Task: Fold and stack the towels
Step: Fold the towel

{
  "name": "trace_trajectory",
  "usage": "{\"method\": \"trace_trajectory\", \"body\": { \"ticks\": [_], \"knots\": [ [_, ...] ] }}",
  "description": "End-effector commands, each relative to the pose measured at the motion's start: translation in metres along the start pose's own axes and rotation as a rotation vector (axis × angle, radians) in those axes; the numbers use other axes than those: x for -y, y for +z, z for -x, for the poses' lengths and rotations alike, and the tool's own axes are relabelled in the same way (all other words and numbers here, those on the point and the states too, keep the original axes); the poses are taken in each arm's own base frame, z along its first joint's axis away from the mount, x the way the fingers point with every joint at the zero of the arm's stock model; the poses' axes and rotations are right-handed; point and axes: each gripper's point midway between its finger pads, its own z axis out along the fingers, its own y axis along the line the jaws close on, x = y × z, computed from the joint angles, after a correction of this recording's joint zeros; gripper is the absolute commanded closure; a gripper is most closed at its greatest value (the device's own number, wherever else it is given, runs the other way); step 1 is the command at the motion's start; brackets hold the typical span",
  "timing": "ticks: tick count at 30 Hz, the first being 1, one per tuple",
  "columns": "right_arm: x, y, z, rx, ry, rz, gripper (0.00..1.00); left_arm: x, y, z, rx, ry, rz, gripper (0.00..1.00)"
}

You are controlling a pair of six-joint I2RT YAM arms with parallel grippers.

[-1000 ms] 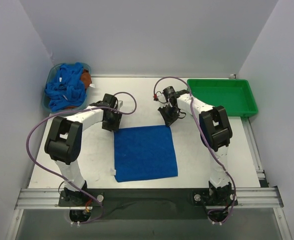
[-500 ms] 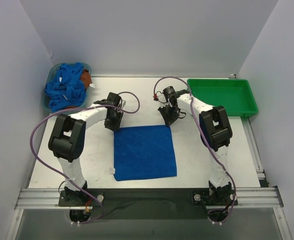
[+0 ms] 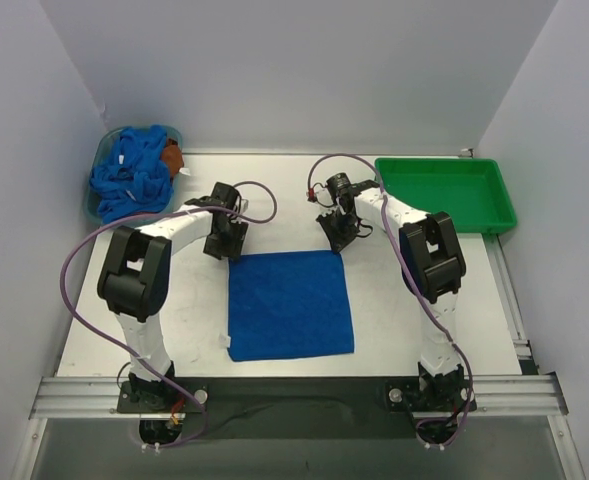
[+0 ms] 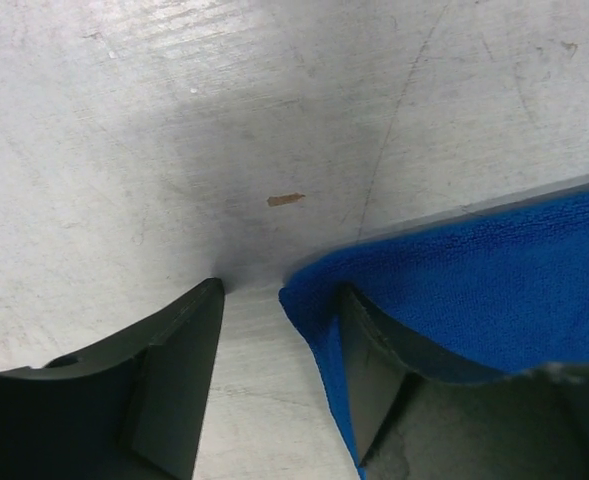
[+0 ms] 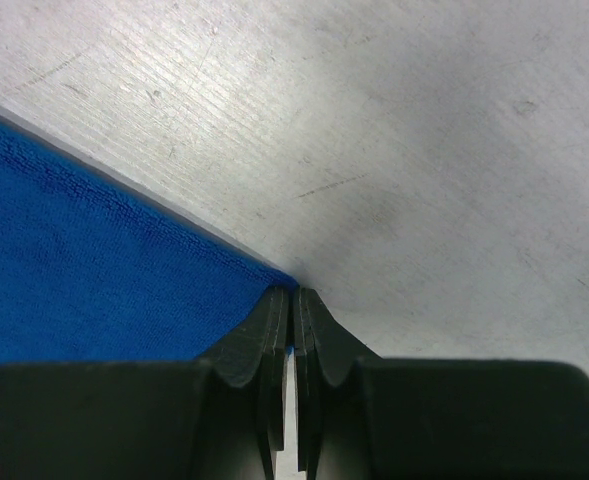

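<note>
Hidden: Seen from above, my wrists cover both far corners of the flat royal-blue terry towel (image 3: 290,305). At far left, a heap of blue towels (image 3: 131,175) in a clear tub (image 3: 101,150) buries most of an orange-brown cloth (image 3: 173,157).
Left gripper (image 4: 276,290): My jaws stand apart astride the towel's far left corner and hold nothing. Blue pile laps round my right-hand finger (image 4: 374,375), and I cannot tell whether that finger lies over or under the cloth.
Right gripper (image 5: 294,292): Pinched tight on the far right corner, with a blue sliver showing between my pads.
Towel: Spread square on the grey metal table (image 3: 424,300), between my two arms.
Changed: My left gripper has edged slightly toward the far side. The towel and my right arm have stayed put.
Writing: The white tag (image 3: 225,343) at the towel's near left corner is too small to read.
Elsewhere: A green plastic tray (image 3: 494,210) sits at far right.
</note>
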Motion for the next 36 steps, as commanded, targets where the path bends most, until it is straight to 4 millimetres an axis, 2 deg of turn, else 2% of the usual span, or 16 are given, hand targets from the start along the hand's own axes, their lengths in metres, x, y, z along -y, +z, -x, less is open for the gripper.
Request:
{"method": "trace_trajectory", "body": {
  "ticks": [1,4,6,10,13,17,18,21,25,31,36],
  "knots": [
    [-0.001,0.007,-0.046,-0.162,-0.016,-0.019,1.00,-0.011,0.019,-0.023,-0.100,-0.020,-0.008,0.43],
    [-0.001,0.008,-0.046,-0.164,-0.018,-0.020,1.00,-0.009,0.019,-0.018,-0.092,-0.029,-0.025,0.52],
    [0.000,0.008,-0.046,-0.164,-0.016,-0.021,1.00,-0.001,0.022,-0.019,-0.104,-0.037,-0.067,0.58],
    [0.000,0.007,-0.045,-0.160,-0.016,-0.020,1.00,0.001,0.030,-0.028,-0.139,-0.044,-0.075,0.69],
    [0.000,0.007,-0.045,-0.161,-0.017,-0.023,1.00,0.000,0.028,-0.026,-0.134,-0.044,-0.071,0.75],
    [0.003,0.006,-0.041,-0.152,-0.011,-0.033,1.00,0.000,0.025,-0.020,-0.118,-0.042,-0.067,0.92],
    [0.005,0.006,-0.040,-0.149,-0.007,-0.036,1.00,0.000,0.025,-0.019,-0.115,-0.040,-0.070,0.99],
    [0.011,0.001,-0.032,-0.123,0.008,-0.062,1.00,0.000,0.019,-0.009,-0.086,-0.031,-0.073,1.00],
    [0.030,-0.012,-0.016,-0.062,0.048,-0.123,1.00,0.000,0.010,0.013,-0.014,-0.018,-0.076,1.00],
    [0.060,-0.045,0.022,0.094,0.109,-0.242,1.00,0.003,-0.012,0.060,0.141,-0.021,-0.082,1.00],
    [0.076,-0.062,0.042,0.173,0.119,-0.288,1.00,0.001,-0.023,0.098,0.278,-0.040,-0.068,1.00]
  ]
}}
